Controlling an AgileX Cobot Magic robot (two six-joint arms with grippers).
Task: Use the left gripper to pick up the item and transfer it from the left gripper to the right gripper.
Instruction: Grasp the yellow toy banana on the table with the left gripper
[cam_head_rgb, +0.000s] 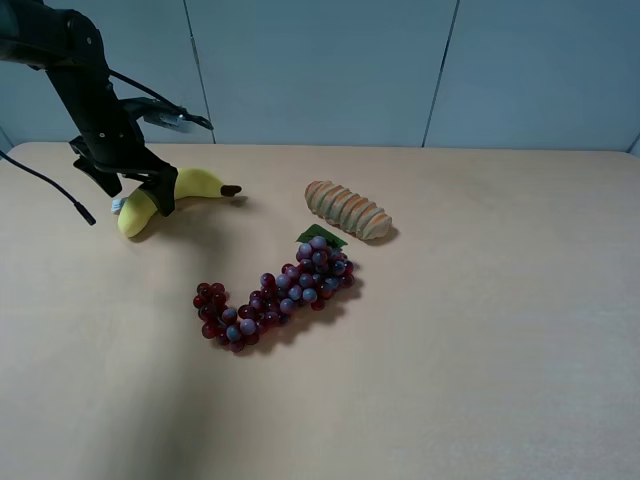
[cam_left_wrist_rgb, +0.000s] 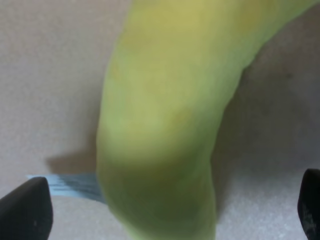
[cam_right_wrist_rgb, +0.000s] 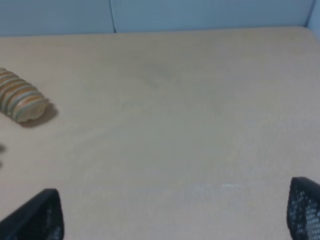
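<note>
The yellow plush banana (cam_head_rgb: 190, 187) lies on the table at the far left, with its dark stem tip (cam_head_rgb: 230, 189) pointing right and a small white tag (cam_head_rgb: 117, 205) at its left end. My left gripper (cam_head_rgb: 135, 188) is lowered over the banana's left end, open, with one finger on each side of it. In the left wrist view the banana (cam_left_wrist_rgb: 165, 115) runs down the middle of the frame. The two fingertips (cam_left_wrist_rgb: 27, 210) stand wide apart, with gaps to the banana. My right gripper (cam_right_wrist_rgb: 170, 215) is open and empty above bare table. It is out of the exterior high view.
The ridged tan bread (cam_head_rgb: 347, 210) lies right of the banana and also shows in the right wrist view (cam_right_wrist_rgb: 22, 100). A red-purple grape bunch (cam_head_rgb: 275, 295) lies mid-table in front of the bread. The pale blue wall (cam_head_rgb: 400, 70) runs along the table's far edge.
</note>
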